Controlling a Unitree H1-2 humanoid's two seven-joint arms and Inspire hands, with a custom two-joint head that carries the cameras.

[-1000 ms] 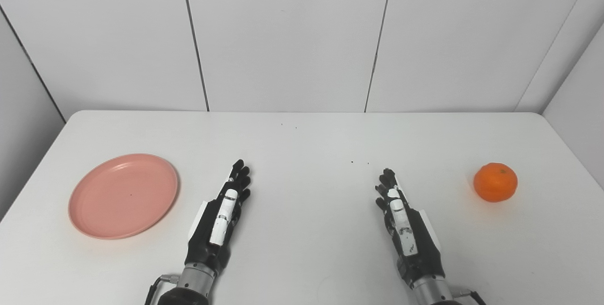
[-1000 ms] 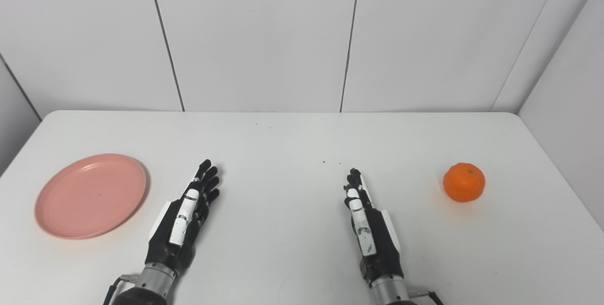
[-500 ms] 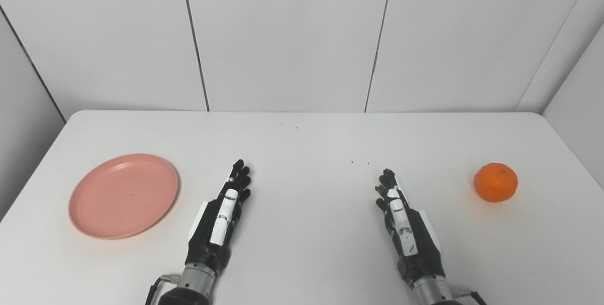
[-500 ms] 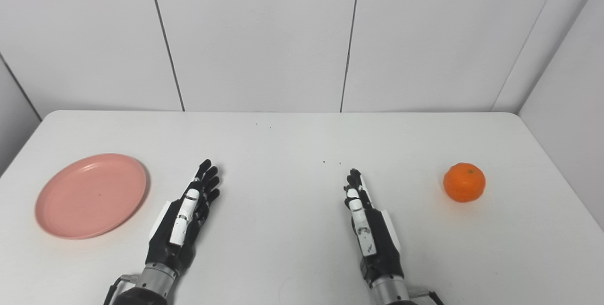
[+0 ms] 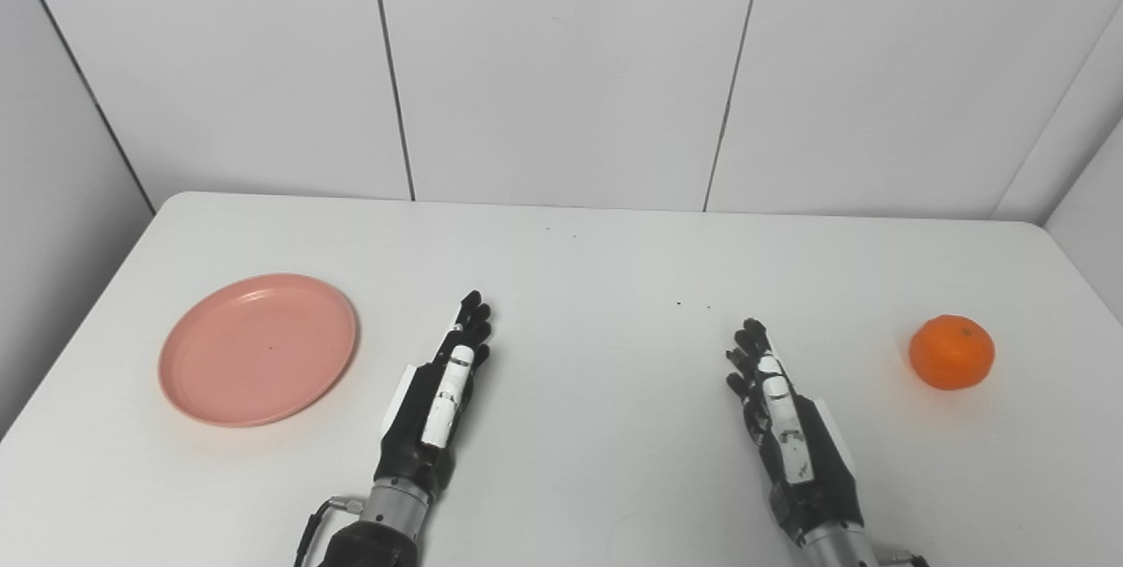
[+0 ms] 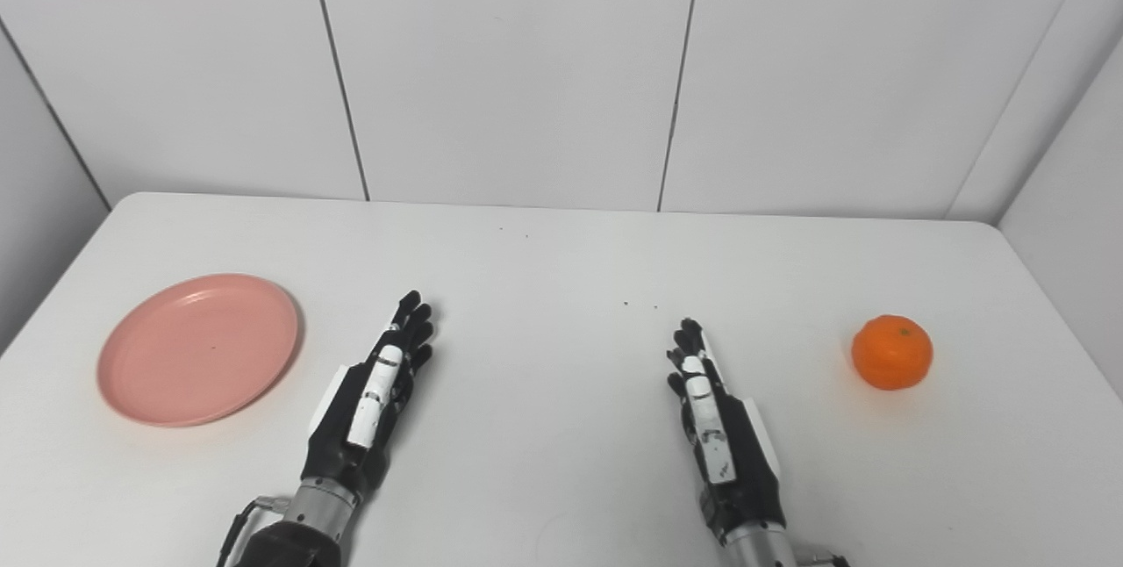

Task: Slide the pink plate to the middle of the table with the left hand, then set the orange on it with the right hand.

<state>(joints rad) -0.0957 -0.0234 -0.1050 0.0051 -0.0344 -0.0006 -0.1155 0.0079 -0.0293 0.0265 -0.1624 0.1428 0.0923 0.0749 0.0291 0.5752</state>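
Observation:
The pink plate lies flat and empty on the left side of the white table. At the far right rests the orange. My left hand lies on the table just right of the plate, a small gap between them, fingers stretched forward and holding nothing. Well left of the orange, my right hand also rests with straight fingers and nothing in it. Neither hand touches its object.
Grey wall panels rise right behind the table's far edge. A few tiny dark specks dot the tabletop near the middle, between the two hands. The table's left and right edges are close to the plate and the orange.
The whole picture has shifted to the right and tilted a little, so the camera moved. The plate, the orange and both hands keep their places on the table.

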